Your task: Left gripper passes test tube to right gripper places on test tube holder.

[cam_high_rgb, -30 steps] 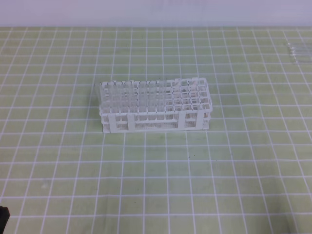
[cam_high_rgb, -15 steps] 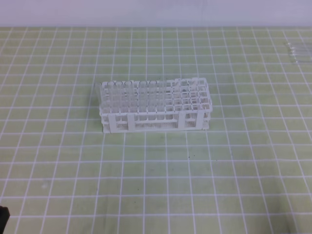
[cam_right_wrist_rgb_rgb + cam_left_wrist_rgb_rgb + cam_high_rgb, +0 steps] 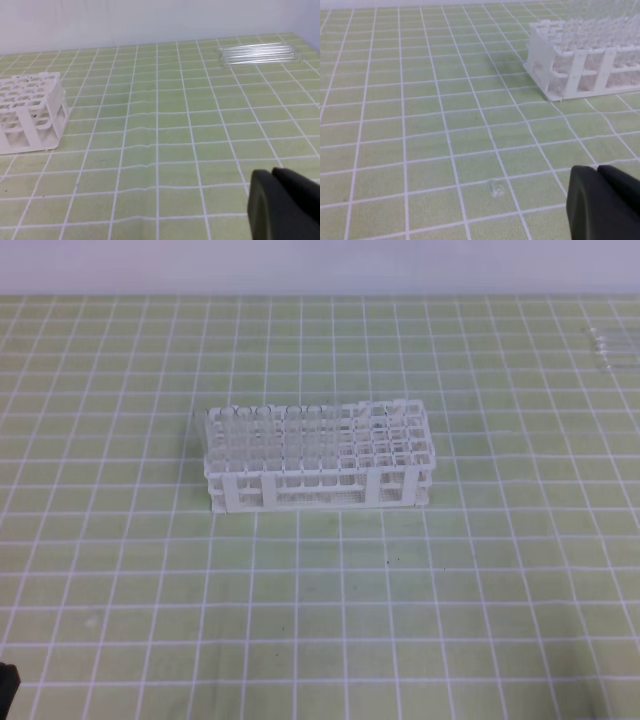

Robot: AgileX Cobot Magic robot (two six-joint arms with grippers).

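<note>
Progress: not started; no test tube picked up yet.
Spare tubes (image 3: 257, 52): lying on bench (image 3: 320, 620), far right.
Test tube holder (image 3: 318, 455): mid-bench, left part filled.
Left gripper (image 3: 605, 205): only an edge shows, open/shut can't tell; nothing seen held.
Right gripper (image 3: 285, 205): same, can't tell.

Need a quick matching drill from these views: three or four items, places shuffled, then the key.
Items:
1. white plastic lattice test tube rack
2. bundle of clear glass test tubes
3. black left end effector
4. green gridded mat

Places:
A. far right corner, lying flat
B. covers the tabletop
C. middle of the mat
D. bottom-right corner of the left wrist view

Pairs: 1-C, 2-A, 3-D, 4-B
</note>
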